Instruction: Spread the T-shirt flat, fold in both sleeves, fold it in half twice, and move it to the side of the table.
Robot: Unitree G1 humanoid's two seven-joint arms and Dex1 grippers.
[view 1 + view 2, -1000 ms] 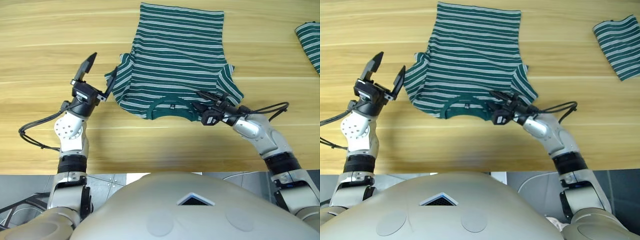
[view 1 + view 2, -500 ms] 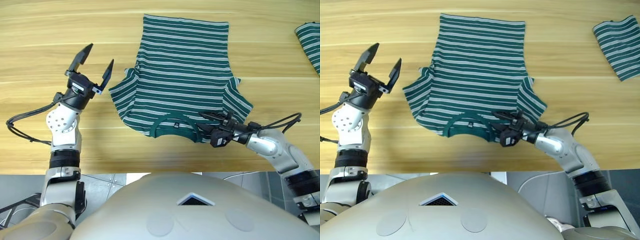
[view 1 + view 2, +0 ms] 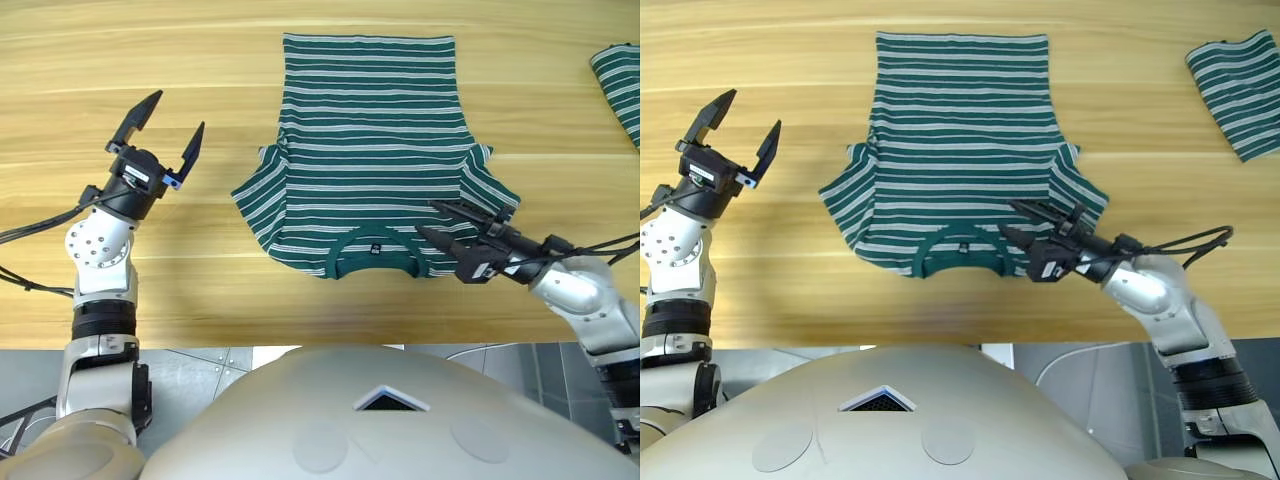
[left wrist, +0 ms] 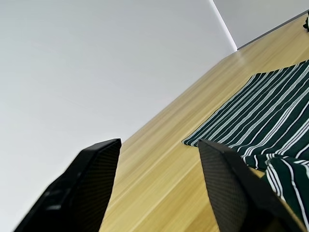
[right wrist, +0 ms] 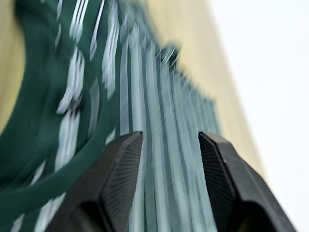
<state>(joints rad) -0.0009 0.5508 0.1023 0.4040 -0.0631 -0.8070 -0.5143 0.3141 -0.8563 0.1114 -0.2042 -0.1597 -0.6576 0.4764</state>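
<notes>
Right eye view, striped cloth (image 3: 1238, 92) partly in view, right of T-shirt (image 3: 962, 150)

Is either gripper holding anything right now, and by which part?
Nothing is held. The left gripper stands open, apart from the green-and-white striped T-shirt; the right gripper is open too, at the shirt's shoulder beside the collar.

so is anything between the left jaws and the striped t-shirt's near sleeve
Nothing visible. The left jaws stand open, off to the side of the green-and-white striped T-shirt and apart from it. Only bare light wooden table shows between them and the nearest sleeve.
</notes>
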